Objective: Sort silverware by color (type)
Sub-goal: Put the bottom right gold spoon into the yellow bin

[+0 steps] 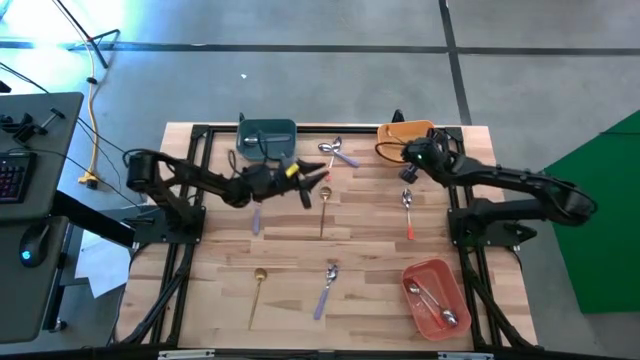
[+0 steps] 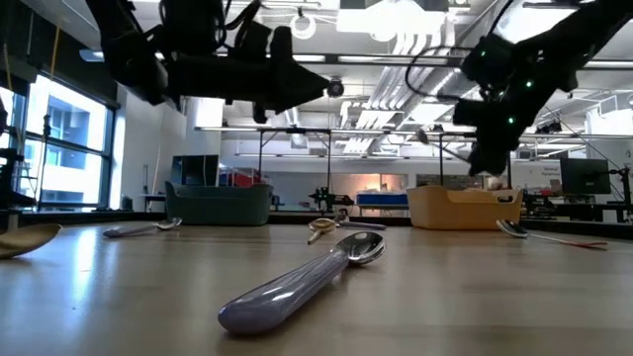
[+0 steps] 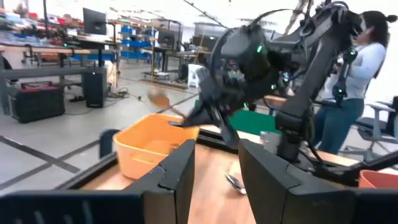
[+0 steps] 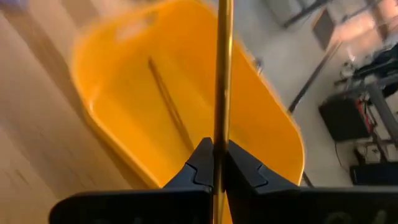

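My right gripper (image 4: 219, 163) hovers over the orange bin (image 4: 134, 74) at the table's far right (image 1: 405, 132), shut on a gold utensil (image 4: 221, 74). Another gold utensil (image 4: 166, 102) lies inside that bin. My left gripper (image 3: 217, 180) is open and holds nothing, raised above the far middle of the table (image 1: 308, 190) near the teal bin (image 1: 267, 140). Flat on the table lie a gold spoon (image 1: 324, 205), a red-handled spoon (image 1: 408, 212), lavender-handled spoons (image 1: 340, 152) (image 1: 327, 287) (image 1: 255, 218), and another gold spoon (image 1: 257, 290). My right gripper pinches the gold utensil's slim handle (image 4: 219, 134) between its two fingertips. The fingers lie across the handle, which runs straight out past them above the orange bin. The utensil is lifted clear of table and bin; its head (image 3: 160, 98) shows in the left wrist view.
A red-pink bin (image 1: 437, 297) with silver-headed spoons in it sits at the near right. A black frame runs along the table's edges (image 1: 200, 200). A person stands in the room behind the table (image 3: 367, 68). A lavender-handled spoon lies in the near middle.
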Available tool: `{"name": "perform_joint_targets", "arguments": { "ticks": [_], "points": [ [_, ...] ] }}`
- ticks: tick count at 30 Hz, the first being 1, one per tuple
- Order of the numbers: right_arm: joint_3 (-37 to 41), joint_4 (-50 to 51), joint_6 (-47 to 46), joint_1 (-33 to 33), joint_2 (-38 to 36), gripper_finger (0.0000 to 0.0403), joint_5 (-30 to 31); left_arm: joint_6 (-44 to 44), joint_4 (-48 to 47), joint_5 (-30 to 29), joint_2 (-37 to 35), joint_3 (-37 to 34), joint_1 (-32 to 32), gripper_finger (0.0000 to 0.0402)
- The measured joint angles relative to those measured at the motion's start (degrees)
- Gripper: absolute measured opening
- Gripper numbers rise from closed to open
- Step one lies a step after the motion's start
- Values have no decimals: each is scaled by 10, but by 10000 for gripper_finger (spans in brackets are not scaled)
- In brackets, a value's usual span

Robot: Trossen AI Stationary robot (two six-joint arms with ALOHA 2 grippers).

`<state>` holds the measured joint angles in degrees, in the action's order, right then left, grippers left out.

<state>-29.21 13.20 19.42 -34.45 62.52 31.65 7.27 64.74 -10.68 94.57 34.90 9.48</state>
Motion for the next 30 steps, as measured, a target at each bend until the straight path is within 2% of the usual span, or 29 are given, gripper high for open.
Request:
{"name": "perform_joint_targets", "arguments": {
  "ticks": [7,14,22,30],
  "points": [
    [-94,125,6,-29,104,2,-4,1,-20,55,-50,-44,76,94],
    [-207,282,20,-46,193,2,23,1,-19,108,-73,-77,119,81],
    [-297,356,77,-64,264,2,-4,0,-20,169,-95,-113,155,76],
    [-317,392,109,-96,319,2,-6,0,-20,196,-128,-147,178,76]
  ]
}}
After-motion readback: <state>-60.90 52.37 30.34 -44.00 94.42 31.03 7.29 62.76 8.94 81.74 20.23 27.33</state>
